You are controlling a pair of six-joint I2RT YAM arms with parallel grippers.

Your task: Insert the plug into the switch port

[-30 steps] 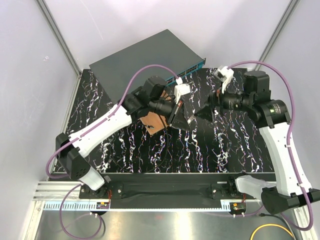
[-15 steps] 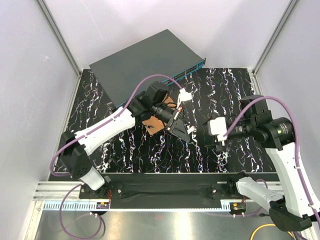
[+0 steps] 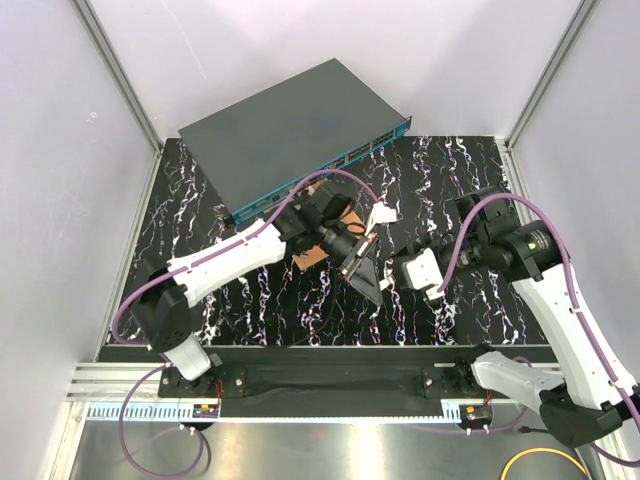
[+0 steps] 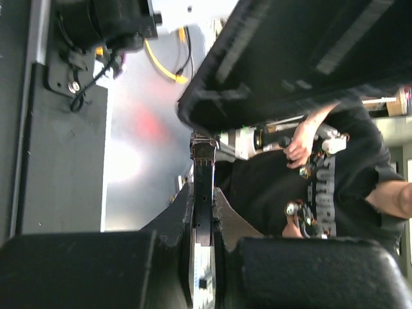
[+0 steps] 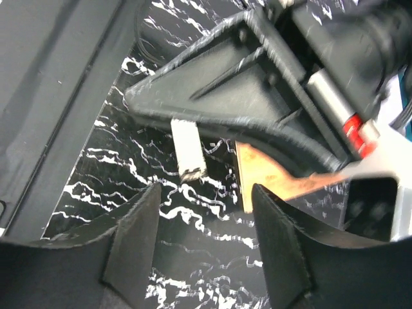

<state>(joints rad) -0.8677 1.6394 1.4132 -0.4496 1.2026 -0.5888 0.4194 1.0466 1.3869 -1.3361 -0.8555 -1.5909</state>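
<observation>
Two grippers are seen close together over the middle of the black marbled mat (image 3: 460,180). The left gripper (image 3: 368,285) is closed on the plug (image 4: 203,177). In the left wrist view the plug is seen edge-on as a thin dark strip clamped between the two fingertips (image 4: 177,217), with its far end standing out past them. The right gripper (image 5: 206,190) is held open: its two fingers (image 5: 135,244) are spread apart, with only the mat seen between them. They are pointed left at the left gripper from just beside it. In the right wrist view a black ribbed finger of the left gripper is seen straight ahead, with a pale strip (image 5: 187,149) sticking out below it. That strip is part of the plug.

The switch (image 3: 290,125) is laid at the far left, askew, partly over the far edge of the mat. Its teal-blue front face (image 3: 330,165), with its rows of ports, is turned toward the near right. The plug is well apart from those ports. A copper-brown board (image 3: 308,255) is laid on the mat between the switch and the left gripper, partly covered by the left arm's wrist. Purple cables (image 3: 330,175) are looped over both arms. In the left wrist view a person (image 4: 335,187) in a black shirt is seen beyond the plug.
</observation>
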